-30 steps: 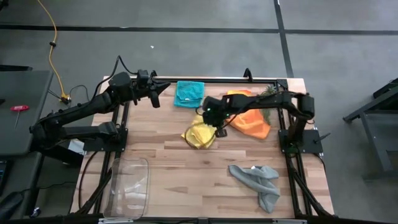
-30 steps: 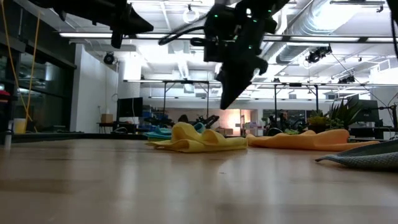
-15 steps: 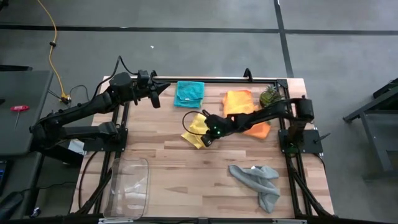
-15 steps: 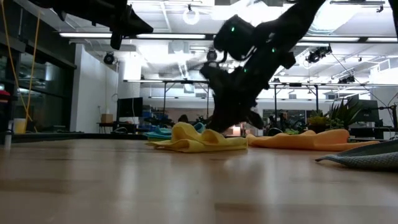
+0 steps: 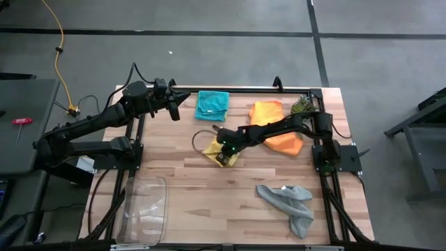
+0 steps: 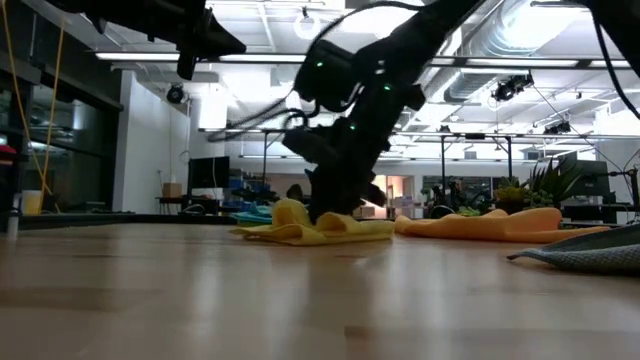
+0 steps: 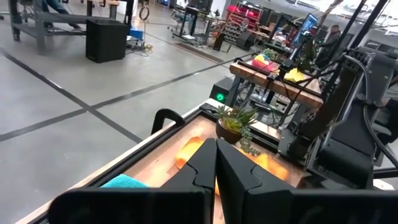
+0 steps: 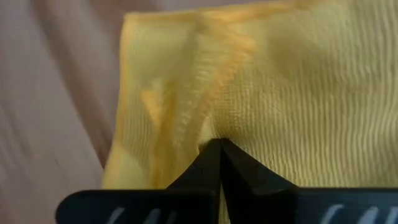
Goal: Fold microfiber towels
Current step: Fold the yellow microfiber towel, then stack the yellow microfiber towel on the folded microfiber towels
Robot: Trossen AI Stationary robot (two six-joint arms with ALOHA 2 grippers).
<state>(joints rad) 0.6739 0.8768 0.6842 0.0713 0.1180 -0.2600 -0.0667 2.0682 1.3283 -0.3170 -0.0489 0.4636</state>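
The yellow towel [image 5: 212, 148] lies crumpled on the table's middle; it also shows in the low view [image 6: 290, 230] and fills the right wrist view [image 8: 298, 93]. My right gripper [image 5: 225, 152] is shut, with its tips down on the towel. The teal towel [image 5: 212, 104] lies at the far edge, the orange towel [image 5: 275, 129] at the far right, and the grey towel [image 5: 289, 202] crumpled at the near right. No lime green towel shows. My left gripper [image 5: 181, 102] is shut and empty, raised over the table's far left. My right gripper presses its shut fingertips [image 8: 217, 152] down on the yellow towel beside a hemmed edge fold [image 8: 205, 93], slanting down from the table's right side. The towel lies on the table under the tips. Whether any cloth sits between the fingers, I cannot tell.
A clear plastic tray [image 5: 145, 209] stands at the near left corner. A small spiky plant [image 5: 301, 106] stands at the far right beside the orange towel. Bare wood [image 5: 209, 202] lies between the tray and the grey towel.
My right gripper has come down from above the table and gone toward the table's left edge, stretching the arm out, and its shut tips have landed on the yellow towel. The towel has stayed in its place.
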